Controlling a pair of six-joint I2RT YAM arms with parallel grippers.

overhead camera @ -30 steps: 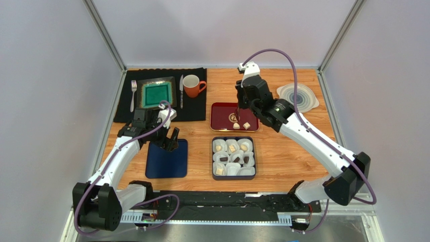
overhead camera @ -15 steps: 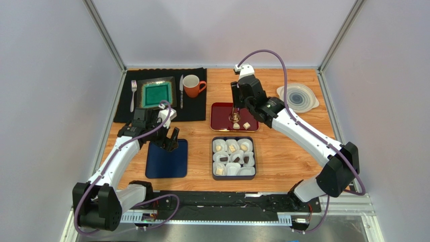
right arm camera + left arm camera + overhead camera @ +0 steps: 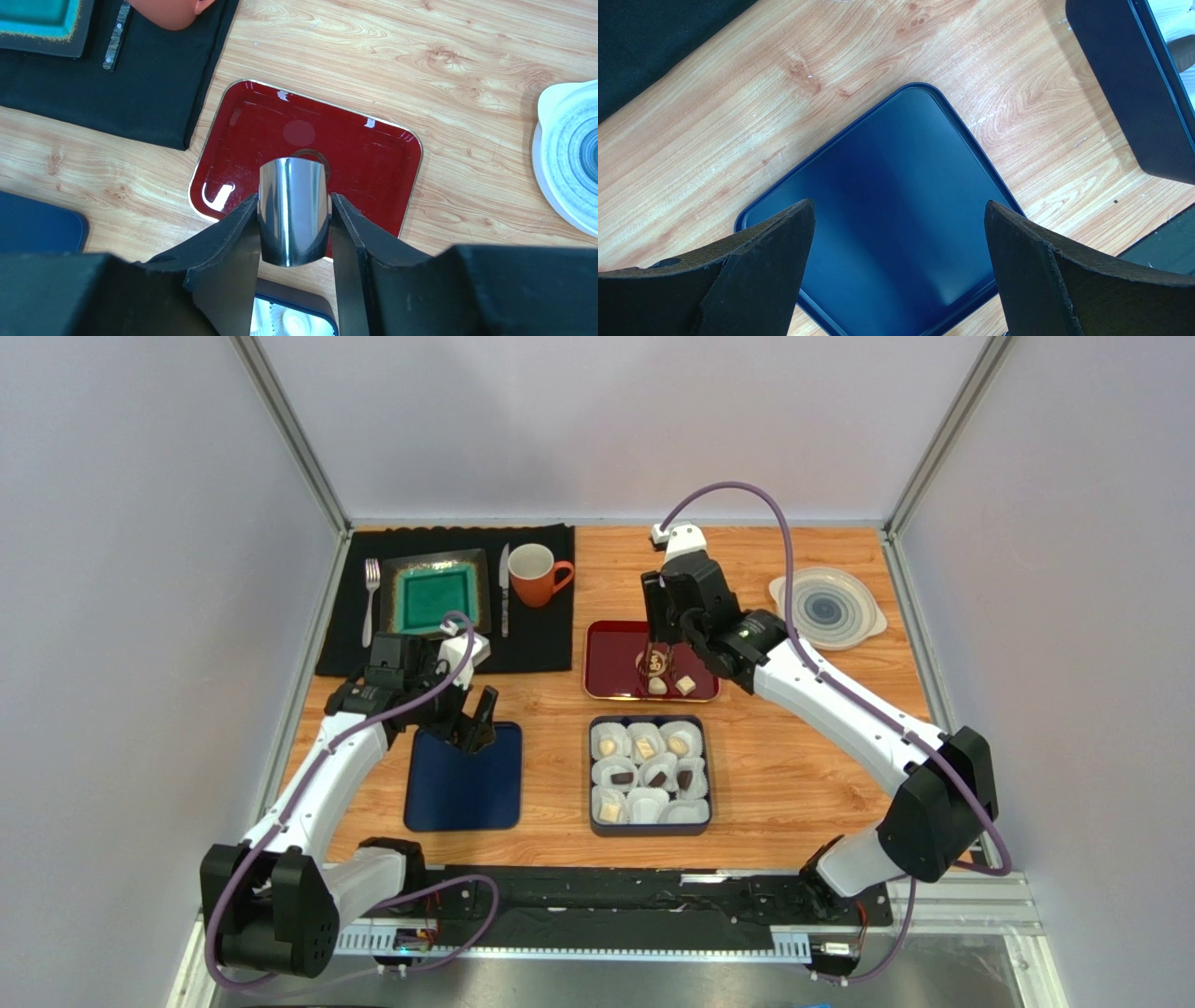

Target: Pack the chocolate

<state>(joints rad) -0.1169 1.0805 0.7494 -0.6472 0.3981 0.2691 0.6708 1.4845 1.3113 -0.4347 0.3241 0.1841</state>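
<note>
On the red tray (image 3: 617,647) lie two chocolates: a cream piece (image 3: 685,683) and another (image 3: 655,682) right under the tool's tips. My right gripper (image 3: 657,641) hangs over the tray, shut on shiny metal tongs (image 3: 293,220) that point down at it. In the right wrist view the tongs hide the sweets on the red tray (image 3: 238,143). The dark box (image 3: 650,822) in front holds white paper cups, several with chocolates, cream (image 3: 645,748) and dark (image 3: 657,777). My left gripper (image 3: 474,728) is open and empty over the blue lid (image 3: 892,161).
A black placemat (image 3: 547,637) at back left carries a teal plate (image 3: 436,597), a fork (image 3: 370,595), a knife (image 3: 504,588) and an orange mug (image 3: 535,574). A clear round lid (image 3: 828,605) lies at back right. The blue lid (image 3: 449,791) sits left of the box.
The right arm lowered the tongs towards the red tray, and its jaws eased wider around them. The left arm stayed still.
</note>
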